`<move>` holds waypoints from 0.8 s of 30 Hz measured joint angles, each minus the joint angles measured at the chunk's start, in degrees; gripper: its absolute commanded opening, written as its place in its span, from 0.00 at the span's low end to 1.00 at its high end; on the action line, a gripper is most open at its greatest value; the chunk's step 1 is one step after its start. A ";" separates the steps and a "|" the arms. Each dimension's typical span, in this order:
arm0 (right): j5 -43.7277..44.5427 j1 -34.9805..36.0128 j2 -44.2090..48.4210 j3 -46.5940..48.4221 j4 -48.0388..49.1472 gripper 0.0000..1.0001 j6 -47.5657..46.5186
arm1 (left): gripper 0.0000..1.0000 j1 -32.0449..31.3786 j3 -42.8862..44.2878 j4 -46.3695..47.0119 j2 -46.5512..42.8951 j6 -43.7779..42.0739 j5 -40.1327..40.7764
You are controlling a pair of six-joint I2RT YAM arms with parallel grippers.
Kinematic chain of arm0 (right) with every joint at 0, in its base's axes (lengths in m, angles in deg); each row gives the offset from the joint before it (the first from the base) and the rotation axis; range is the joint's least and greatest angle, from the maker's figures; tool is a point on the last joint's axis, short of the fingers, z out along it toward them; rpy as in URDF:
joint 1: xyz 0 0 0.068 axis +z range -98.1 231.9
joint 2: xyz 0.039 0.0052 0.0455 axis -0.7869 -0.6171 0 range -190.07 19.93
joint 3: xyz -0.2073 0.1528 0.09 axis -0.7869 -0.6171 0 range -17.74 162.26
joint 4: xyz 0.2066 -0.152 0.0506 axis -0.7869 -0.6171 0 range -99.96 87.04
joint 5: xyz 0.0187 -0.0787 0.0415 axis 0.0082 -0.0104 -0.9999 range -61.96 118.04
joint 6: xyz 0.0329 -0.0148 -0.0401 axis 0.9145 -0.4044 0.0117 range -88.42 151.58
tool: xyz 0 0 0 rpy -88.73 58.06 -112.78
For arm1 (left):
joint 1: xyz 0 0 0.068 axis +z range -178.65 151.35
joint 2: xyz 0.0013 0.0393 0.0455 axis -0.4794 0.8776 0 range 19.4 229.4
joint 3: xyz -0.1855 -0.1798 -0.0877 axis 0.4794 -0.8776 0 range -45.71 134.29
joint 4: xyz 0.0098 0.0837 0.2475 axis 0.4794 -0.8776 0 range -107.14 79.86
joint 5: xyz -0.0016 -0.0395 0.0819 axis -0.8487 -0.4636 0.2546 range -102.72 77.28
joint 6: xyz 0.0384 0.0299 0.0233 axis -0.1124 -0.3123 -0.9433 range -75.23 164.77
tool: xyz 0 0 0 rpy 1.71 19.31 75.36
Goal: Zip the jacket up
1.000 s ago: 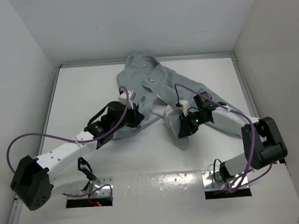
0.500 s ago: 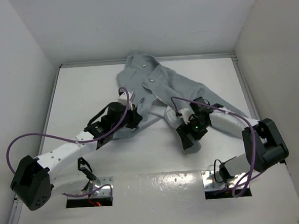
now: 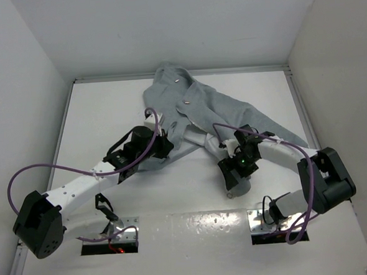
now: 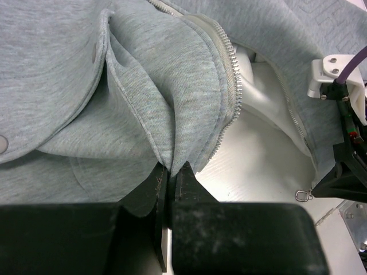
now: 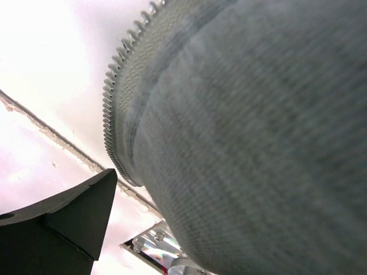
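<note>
At the left gripper (image 4: pixel 170 172) we see the two dark fingers (image 4: pixel 189 179) pressed together on a fold of cloth at the lower edge of the jacket (image 4: pixel 172 86), with only the thin grey fabric between them. From this pinch the fold rises away from the camera, past a round snap (image 4: pixel 94 53) on the flap to its left. One row of zipper teeth (image 4: pixel 229 63) runs along the front edge to its right, apart from the second row further right. A small metal pull ring (image 4: pixel 302 196) lies on the white table (image 4: pixel 252 166) near the black body of the other arm. At the right gripper (image 3: pixel 231 179) the jaws stand wide open. Its wrist view shows a single dark finger (image 5: pixel 63 223) at the lower left and grey fabric edged with zipper teeth (image 5: pixel 114 114) filling the right side, very close to the lens. From above, the jacket (image 3: pixel 213 107) lies on the table (image 3: pixel 107 111), with its collar near the far wall and its body spread toward the right. The left gripper (image 3: pixel 165 145) meets its near left edge, and the right gripper is at its near hem. Purple cables (image 3: pixel 23 172) loop along both arms.
</note>
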 measured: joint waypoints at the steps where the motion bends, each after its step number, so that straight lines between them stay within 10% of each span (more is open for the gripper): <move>1: -0.13 -0.07 -0.20 0.24 -0.22 1.00 -0.07 | 0.00 0.07 -0.02 0.02 0.00 0.00 -0.07; 9: 1.68 -0.37 -1.90 7.26 0.07 1.00 -0.42 | 0.00 0.55 -0.13 0.24 0.00 -0.04 -0.26; 18: 6.78 -1.88 -25.70 33.92 0.87 1.00 2.54 | 0.00 1.55 -0.11 1.20 1.86 -0.90 -0.87; 24: 8.83 -2.75 -19.76 31.61 4.28 1.00 1.38 | 0.00 3.43 0.11 1.25 1.86 -2.03 -0.85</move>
